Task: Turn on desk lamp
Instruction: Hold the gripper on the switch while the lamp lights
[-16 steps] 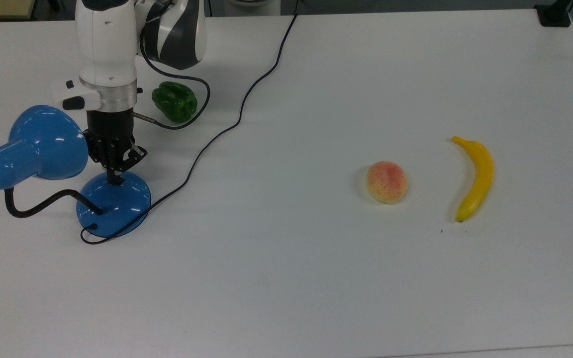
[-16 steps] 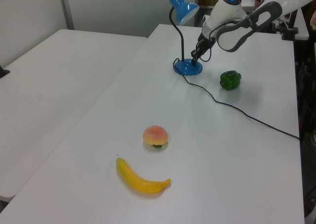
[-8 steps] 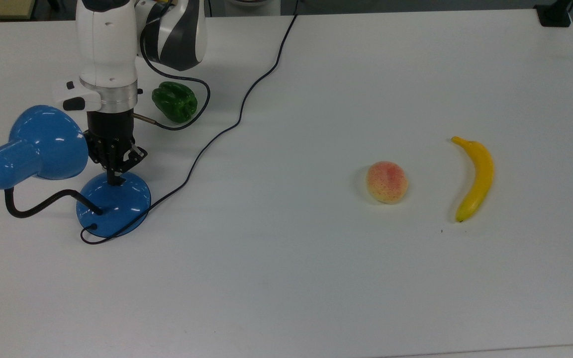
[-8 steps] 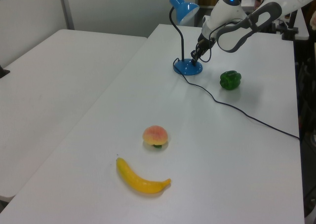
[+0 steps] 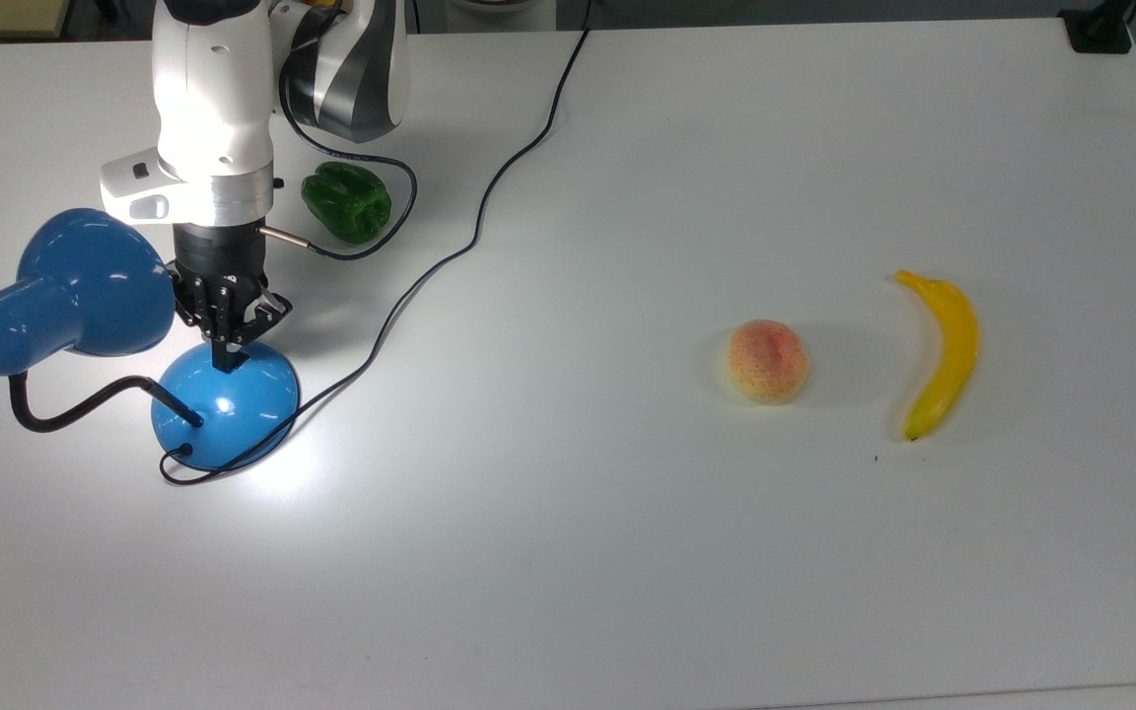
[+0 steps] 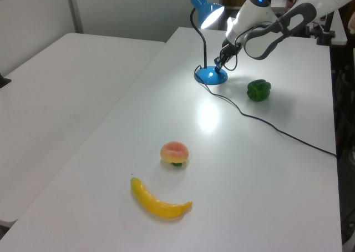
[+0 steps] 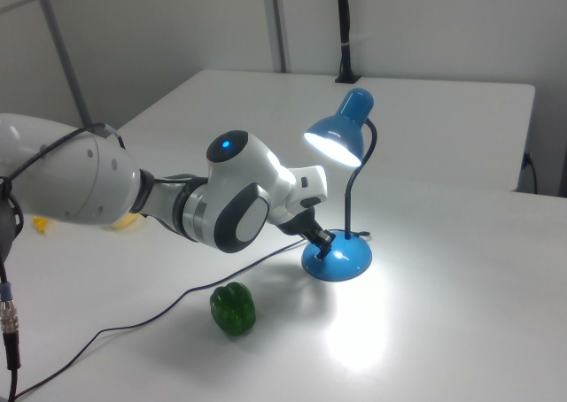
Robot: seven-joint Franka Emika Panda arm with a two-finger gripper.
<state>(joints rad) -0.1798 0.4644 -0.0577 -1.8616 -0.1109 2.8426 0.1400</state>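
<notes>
White arm [image 7: 80, 176] with grey joint bands, blue indicator light, silver wrist ring, black tool [image 5: 229, 340].

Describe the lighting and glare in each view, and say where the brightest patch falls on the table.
Top view: the desk lamp is lit, with a bright pool on the table around its base and a glint on the dome, where the gripper sits. Left view: the shade's mouth glows and a bright patch lies on the table towards the peach. Right view: the shade glows white, with glare below the base.
</notes>
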